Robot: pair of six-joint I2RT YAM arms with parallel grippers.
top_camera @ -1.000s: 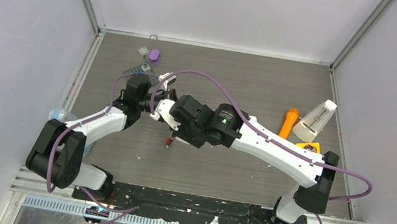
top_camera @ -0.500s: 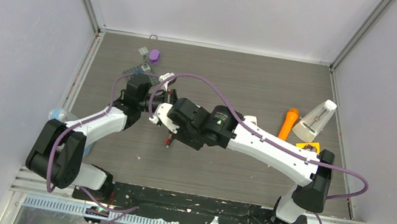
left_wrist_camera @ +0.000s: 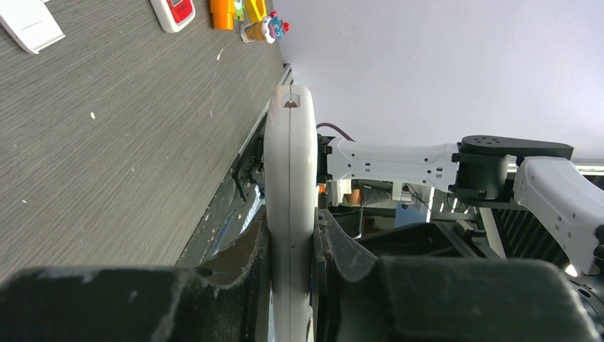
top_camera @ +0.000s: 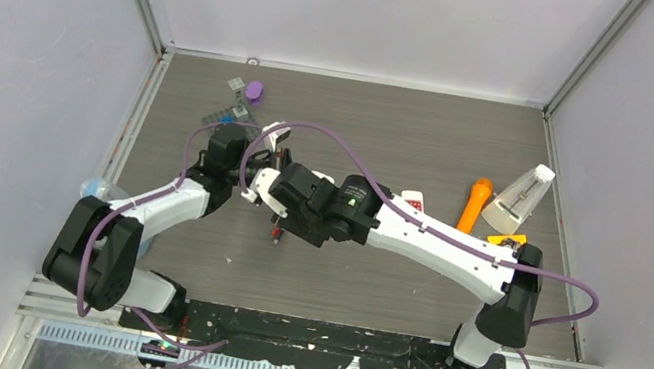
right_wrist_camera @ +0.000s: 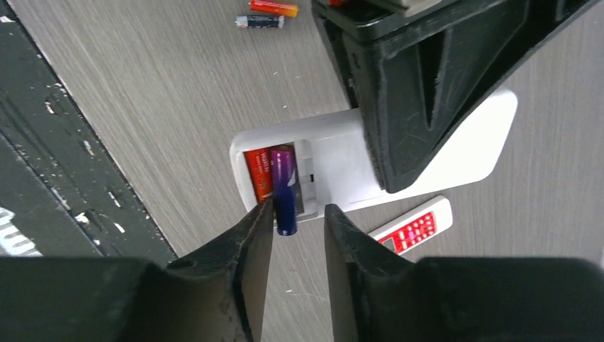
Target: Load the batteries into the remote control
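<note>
My left gripper is shut on the white remote control and holds it on edge; it also shows in the top view. In the right wrist view the remote has its battery bay open. A red-orange battery sits in the bay. A blue-purple battery lies beside it, tilted, with its end sticking out past the remote's edge. My right gripper is open over that end; the battery rests against one finger and is apart from the other. Two loose batteries lie on the table.
A small remote with red buttons lies beside the white one, also in the top view. An orange flashlight and a white metronome-like object stand at right. A purple object and grey pieces lie at back left.
My right arm has shifted a little to the left, toward the left gripper, uncovering the small red-buttoned remote. The left arm has hardly moved.
</note>
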